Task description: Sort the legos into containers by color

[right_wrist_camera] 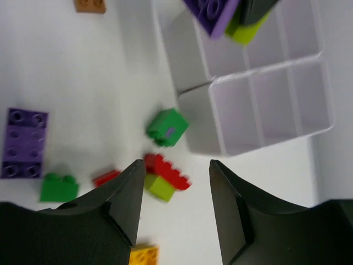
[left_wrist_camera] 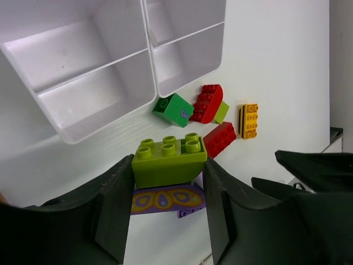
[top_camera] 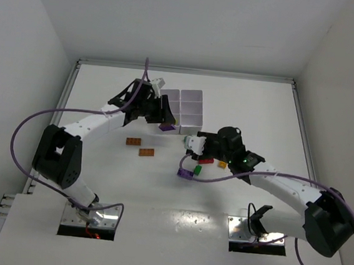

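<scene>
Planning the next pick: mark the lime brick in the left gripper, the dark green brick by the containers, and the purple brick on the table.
lime brick (left_wrist_camera: 168, 165): left wrist view, front face.
dark green brick (right_wrist_camera: 167, 127): right wrist view, top face.
purple brick (right_wrist_camera: 23, 144): right wrist view, middle of studded top.

Left arm (top_camera: 93, 123): elbow raised at the left, forearm stretched toward the far middle. Left end effector (left_wrist_camera: 168, 185): fingers (left_wrist_camera: 116, 210) clamped on the flanks of a lime-green brick (left_wrist_camera: 168, 163), with a purple brick (left_wrist_camera: 165, 200) against its underside. Right arm (top_camera: 285, 183): shoulder low at the right, forearm angled inward toward the centre. Right end effector (right_wrist_camera: 174, 190): tilted downward, fingers parted, nothing gripped between them.
</scene>
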